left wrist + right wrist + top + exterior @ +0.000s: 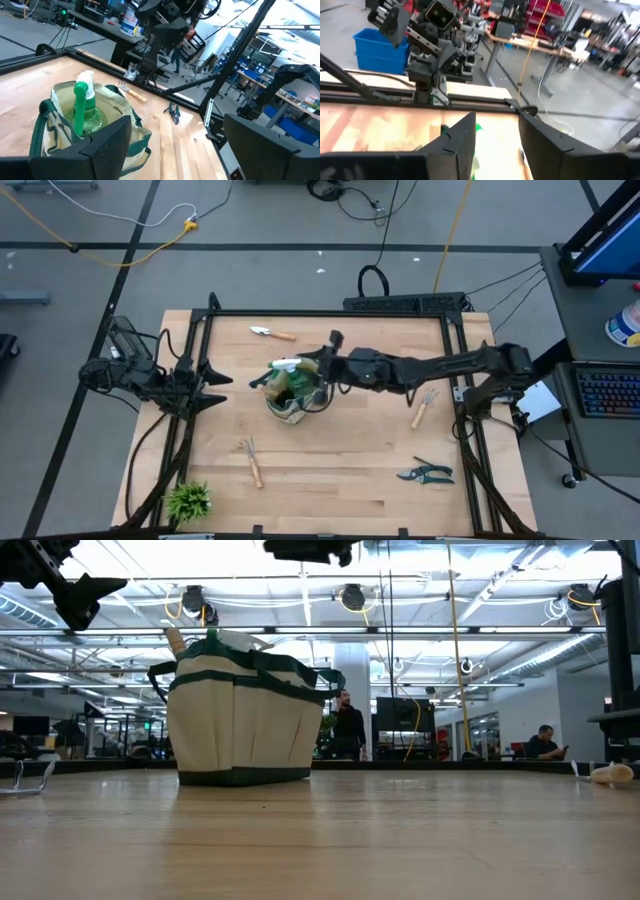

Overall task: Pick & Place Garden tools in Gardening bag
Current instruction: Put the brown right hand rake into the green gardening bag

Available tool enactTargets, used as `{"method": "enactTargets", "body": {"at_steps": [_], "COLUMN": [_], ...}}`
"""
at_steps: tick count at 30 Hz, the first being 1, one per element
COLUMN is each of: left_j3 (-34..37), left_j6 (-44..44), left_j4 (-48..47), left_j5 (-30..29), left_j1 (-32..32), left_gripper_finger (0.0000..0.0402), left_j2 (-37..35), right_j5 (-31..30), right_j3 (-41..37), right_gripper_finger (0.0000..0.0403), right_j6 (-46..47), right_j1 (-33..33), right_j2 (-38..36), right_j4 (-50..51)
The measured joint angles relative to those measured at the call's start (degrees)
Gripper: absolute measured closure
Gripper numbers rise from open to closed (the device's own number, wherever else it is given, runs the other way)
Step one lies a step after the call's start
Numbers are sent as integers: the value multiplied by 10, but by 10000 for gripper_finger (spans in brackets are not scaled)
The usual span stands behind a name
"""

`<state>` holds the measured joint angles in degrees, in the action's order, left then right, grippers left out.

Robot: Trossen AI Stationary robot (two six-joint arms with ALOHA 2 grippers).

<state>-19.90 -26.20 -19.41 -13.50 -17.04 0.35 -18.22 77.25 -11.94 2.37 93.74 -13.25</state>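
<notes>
The beige gardening bag [290, 393] with green trim stands upright on its base at the table's middle, also in the low view [245, 710]. A green spray bottle [82, 107] with a white head stands inside it, head up. My right gripper [312, 366] hovers partly open and closing just above the bag's right side, pointing toward the table's left; its fingers are apart in the right wrist view [497, 145]. My left gripper [215, 385] is open and empty to the left of the bag, above the table; it also shows in the left wrist view [175, 150].
A trowel [272, 333] lies behind the bag, a pronged rake [251, 461] in front of it on the left, another rake [424, 407] on the right. Dark shears [427, 473] lie at the near right. A small green plant [188, 500] stands at the near left corner.
</notes>
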Motion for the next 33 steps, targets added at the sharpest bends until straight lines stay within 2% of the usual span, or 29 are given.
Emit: {"method": "enactTargets", "body": {"at_steps": [6, 14, 20, 25, 33], "left_j3": [0, 0, 0, 0, 0], "left_j6": [0, 0, 1, 2, 5], "left_j4": [0, 0, 0, 0, -1], "left_j5": [0, 1, 1, 1, 1], "left_j1": [0, 0, 0, 0, 0], "left_gripper_finger": [78, 78, 78, 78, 78], "left_j2": [0, 0, 0, 0, 0], "right_j5": [2, 9, 38, 95, 171], "right_j3": [0, 0, 0, 0, 0], "right_gripper_finger": [297, 394, 392, 400, 401], "right_j6": [43, 63, 57, 23, 24], "right_j1": [0, 8, 16, 20, 43], "right_j2": [-42, -84, -108, -127, -144], "right_j4": [124, 298, 378, 450, 599]}}
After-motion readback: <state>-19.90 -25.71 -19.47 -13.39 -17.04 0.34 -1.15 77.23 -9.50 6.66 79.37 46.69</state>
